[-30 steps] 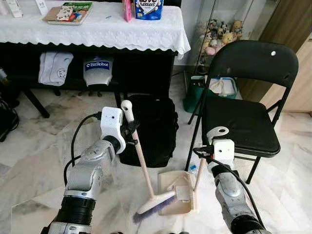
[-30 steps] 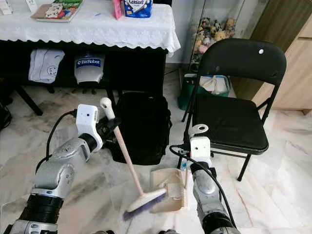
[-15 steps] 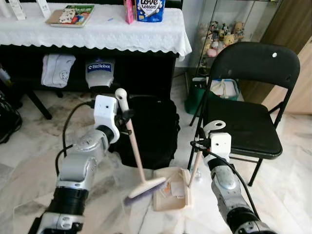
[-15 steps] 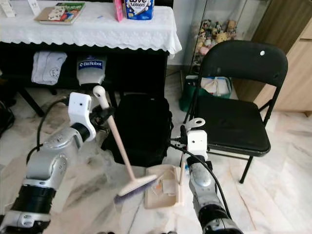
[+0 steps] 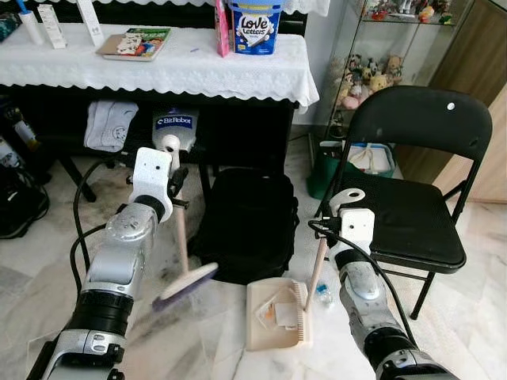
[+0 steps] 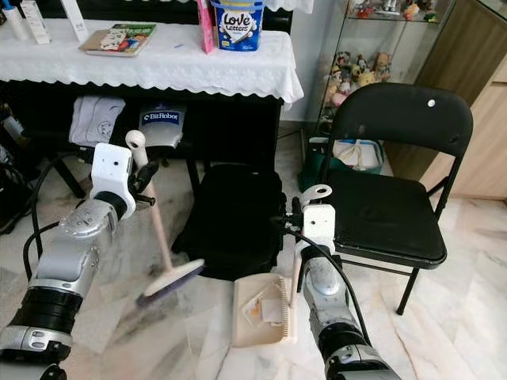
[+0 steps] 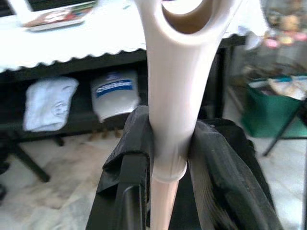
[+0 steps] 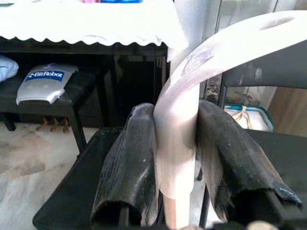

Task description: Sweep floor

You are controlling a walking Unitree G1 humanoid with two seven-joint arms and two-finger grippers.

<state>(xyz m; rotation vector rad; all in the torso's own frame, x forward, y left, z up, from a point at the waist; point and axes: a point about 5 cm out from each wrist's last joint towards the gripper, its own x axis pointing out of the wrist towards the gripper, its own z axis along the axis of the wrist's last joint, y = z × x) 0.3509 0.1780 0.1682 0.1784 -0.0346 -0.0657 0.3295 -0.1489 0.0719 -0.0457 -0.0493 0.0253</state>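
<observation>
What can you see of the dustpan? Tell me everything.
The dustpan is cream plastic with a shallow tray, a comb-toothed edge and a long pale upright handle ending in a loop. The tray lies flat on the marble floor before the black bag, holding a few scraps. The right gripper is clamped on the handle near the top. The broom hangs apart, to its left.

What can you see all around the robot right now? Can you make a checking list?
Surface: marble floor.
Job's things: broom raised, tilted; dustpan on the floor with scraps inside.
Clutter: small bottle beside the dustpan; black bag.
Grippers: left tool shut on the broom handle; right tool shut on the dustpan handle.
Cables: black wires along both arms.
Surroundings: black chair; table with white cloth.
</observation>
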